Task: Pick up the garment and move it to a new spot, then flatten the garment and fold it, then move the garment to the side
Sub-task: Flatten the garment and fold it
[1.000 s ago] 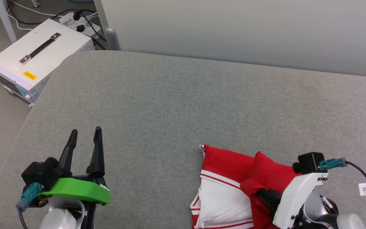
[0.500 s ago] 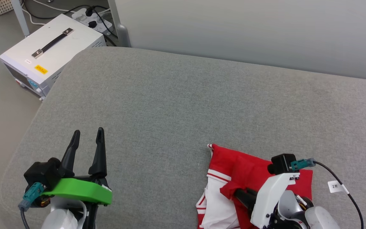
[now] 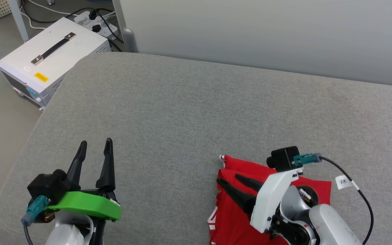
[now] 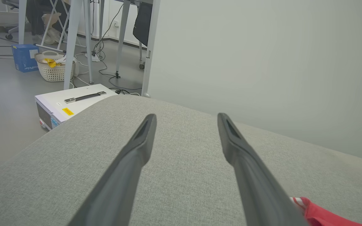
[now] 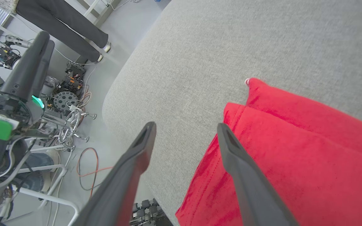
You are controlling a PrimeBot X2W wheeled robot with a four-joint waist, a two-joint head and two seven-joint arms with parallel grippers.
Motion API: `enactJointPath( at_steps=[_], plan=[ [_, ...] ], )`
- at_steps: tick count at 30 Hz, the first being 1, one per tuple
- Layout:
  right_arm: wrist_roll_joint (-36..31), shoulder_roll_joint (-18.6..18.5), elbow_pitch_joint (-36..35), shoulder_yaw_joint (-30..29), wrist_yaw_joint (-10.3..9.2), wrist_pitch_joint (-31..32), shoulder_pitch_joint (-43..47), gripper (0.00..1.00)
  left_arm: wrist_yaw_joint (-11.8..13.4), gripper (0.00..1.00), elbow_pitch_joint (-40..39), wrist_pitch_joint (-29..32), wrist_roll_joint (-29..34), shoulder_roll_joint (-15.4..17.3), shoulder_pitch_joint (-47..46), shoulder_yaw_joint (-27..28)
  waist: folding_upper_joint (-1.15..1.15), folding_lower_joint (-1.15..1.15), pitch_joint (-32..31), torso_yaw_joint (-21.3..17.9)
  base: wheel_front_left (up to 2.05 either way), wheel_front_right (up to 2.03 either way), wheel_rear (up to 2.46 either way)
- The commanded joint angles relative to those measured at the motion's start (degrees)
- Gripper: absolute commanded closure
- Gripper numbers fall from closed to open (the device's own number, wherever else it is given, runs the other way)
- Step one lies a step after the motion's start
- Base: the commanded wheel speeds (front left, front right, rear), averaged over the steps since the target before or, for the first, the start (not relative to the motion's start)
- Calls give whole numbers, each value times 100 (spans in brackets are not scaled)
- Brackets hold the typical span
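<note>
Lying folded near the cushion (image 3: 196,112) edge, garment (image 3: 231,221) under released right gripper (image 3: 227,178); left gripper (image 3: 96,141) splayed empty, wide cushion beyond.

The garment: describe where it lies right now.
In the head view the garment lies folded at the lower right of the grey cushion, with the open right gripper over its left edge.

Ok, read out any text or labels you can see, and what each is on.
"2米", just legible: white cable tag.
Too small to read: yellow sticker on the white box.
Blurred: print on the blue box.
No lettering readable on the garment.
</note>
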Motion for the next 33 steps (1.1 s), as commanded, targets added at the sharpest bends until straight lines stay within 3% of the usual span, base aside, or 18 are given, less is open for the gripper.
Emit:
enactJointPath(
  at_steps=[1, 5, 10, 21, 26, 33],
  plan=[
    [-364, -16, -121, -80, -3, -83, -202, 0, -17, 0, -30, -34, -33, 40, 73, 5, 65, 0, -40, -73, 0, 0, 0],
    [-1297, -159, -415, -223, -3, -191, -449, 0, -17, 0, -101, -34, -29, 38, 91, -4, 65, 0, -45, -209, 0, 0, 0],
    [-2563, -1110, -626, -311, -3, -802, -875, 0, -17, 0, -186, -34, 78, 52, 84, -98, 65, 0, -10, -406, 0, 0, 0],
    [-3343, -1893, -797, -1546, -3, -1825, -586, 0, -17, 0, -323, -34, 297, -107, 104, -249, 65, 0, 47, -699, 0, 0, 0],
    [-3407, -1734, -1022, -2156, -3, -2304, -165, 0, -17, 0, -528, -34, 536, -134, 106, -291, 65, 0, 89, -751, 0, 0, 0],
    [-3405, -1215, -1403, -2586, -3, -2956, 544, 0, -18, 0, -645, -34, 866, -245, 221, -341, 65, 0, 145, -772, 0, 0, 0]
  ],
)
